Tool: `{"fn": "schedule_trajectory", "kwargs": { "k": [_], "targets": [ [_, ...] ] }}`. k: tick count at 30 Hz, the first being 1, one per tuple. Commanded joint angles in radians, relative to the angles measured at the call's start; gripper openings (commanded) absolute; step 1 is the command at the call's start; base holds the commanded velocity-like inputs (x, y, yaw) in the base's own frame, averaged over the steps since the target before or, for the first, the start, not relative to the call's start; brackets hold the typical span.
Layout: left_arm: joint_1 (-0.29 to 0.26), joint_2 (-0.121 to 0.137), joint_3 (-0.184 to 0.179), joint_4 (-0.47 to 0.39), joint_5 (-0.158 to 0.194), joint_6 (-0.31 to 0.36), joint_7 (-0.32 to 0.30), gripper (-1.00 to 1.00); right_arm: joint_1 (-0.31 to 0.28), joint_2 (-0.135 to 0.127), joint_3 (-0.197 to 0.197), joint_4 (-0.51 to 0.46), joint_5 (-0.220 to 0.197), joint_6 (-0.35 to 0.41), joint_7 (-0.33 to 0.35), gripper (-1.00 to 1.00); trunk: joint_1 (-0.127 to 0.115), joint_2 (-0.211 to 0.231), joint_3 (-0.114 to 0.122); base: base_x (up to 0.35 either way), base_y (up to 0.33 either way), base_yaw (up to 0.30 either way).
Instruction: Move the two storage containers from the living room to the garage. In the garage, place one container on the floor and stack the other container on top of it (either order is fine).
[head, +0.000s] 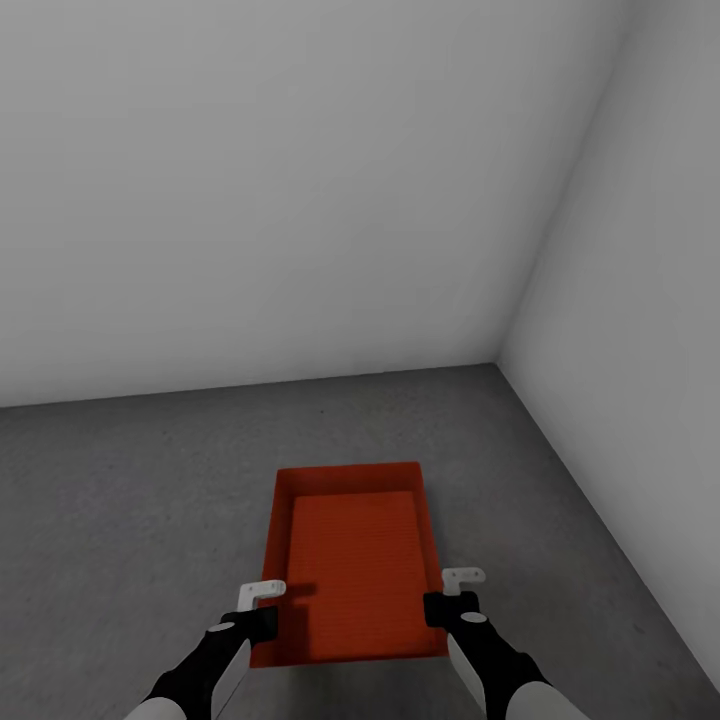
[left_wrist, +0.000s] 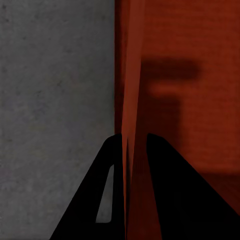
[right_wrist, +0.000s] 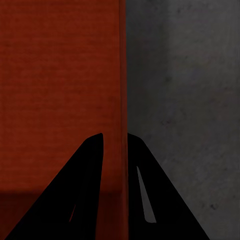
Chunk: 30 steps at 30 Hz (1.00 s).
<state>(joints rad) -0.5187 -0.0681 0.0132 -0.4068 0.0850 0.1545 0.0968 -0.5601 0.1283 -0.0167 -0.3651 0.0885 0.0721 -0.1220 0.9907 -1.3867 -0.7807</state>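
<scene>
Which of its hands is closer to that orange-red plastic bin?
Neither: left tool pinches the shallow orange-red plastic bin's left wall, right tool its right wall.

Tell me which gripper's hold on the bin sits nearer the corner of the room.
The right gripper, clamped on the storage container's right wall; the two walls meet on that side. The left gripper pinches the opposite wall.

Both arms run off the head view's bottom edge, so nothing above the forearms shows. The bin has its near side walls partly covered by the left end effector and right end effector. In the wrist views the bin is cut by the frame edges on three sides, and its wall vanishes between the dark fingers; contact there seems likely but is hidden. The floor under the bin is covered. The fingers' roots are cut off.
</scene>
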Motion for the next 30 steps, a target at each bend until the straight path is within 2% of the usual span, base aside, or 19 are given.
{"fn": "schedule_trajectory", "kwargs": {
  "k": [1,30],
  "targets": [
    [0.002,0.000,-0.024,-0.003,-0.004,0.005,-0.036,-1.00,-0.018,0.001,-0.037,-0.002,0.006,0.008,-0.016,-1.00,0.000,0.000,-0.001,0.000,0.000,0.000],
    [0.002,-0.001,-0.024,-0.003,-0.004,0.008,-0.037,-1.00,-0.018,0.001,-0.037,-0.002,0.006,0.007,-0.016,-1.00,0.000,0.000,-0.001,0.000,0.000,0.000]
  ]
}}
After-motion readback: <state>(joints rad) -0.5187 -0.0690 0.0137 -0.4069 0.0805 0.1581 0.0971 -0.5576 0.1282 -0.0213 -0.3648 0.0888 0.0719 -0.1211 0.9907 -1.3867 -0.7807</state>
